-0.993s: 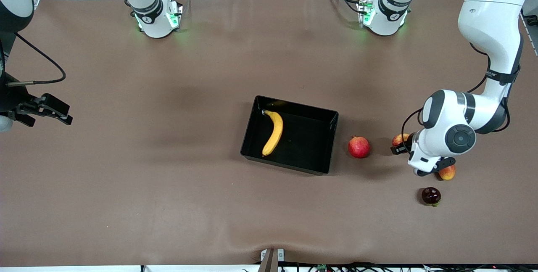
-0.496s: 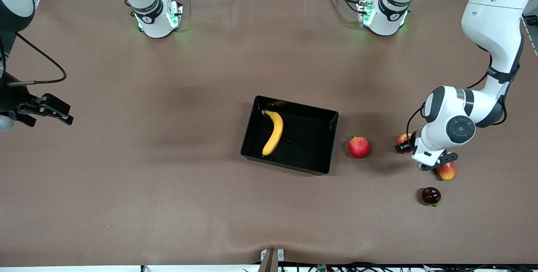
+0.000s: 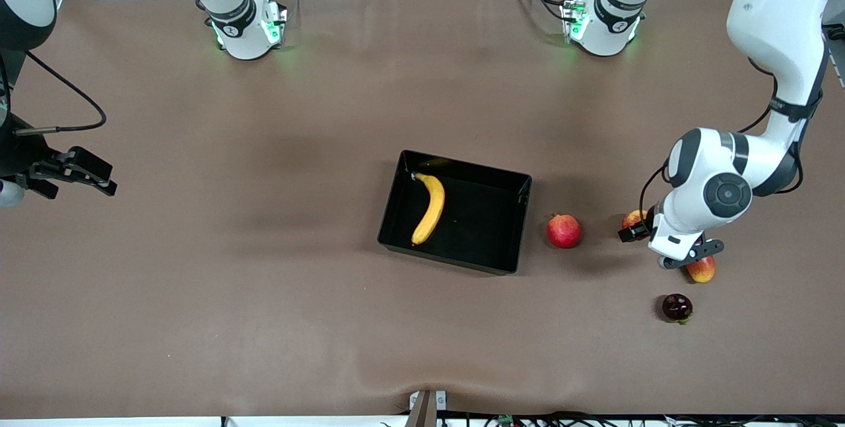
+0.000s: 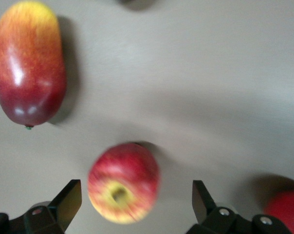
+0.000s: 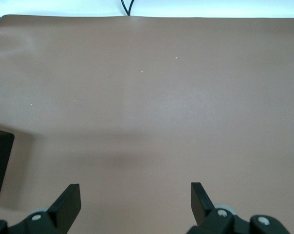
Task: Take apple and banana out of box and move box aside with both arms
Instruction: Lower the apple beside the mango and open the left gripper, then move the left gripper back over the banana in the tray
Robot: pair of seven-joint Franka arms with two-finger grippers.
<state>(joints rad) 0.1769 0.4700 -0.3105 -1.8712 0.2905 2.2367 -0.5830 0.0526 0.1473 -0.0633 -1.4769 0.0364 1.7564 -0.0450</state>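
The long curved yellow banana lies in the shallow glossy black plastic box mid-worktop. The left end effector hovers, fingers apart, over the small round red-and-yellow apple between a red pomegranate and an oval red-yellow mango. The right end effector waits with fingers apart at its arm's end of the brown worktop.

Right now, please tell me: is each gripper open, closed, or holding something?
Left gripper: open, holding nothing, over the apple.
Right gripper: open, holding nothing, waiting over bare table.
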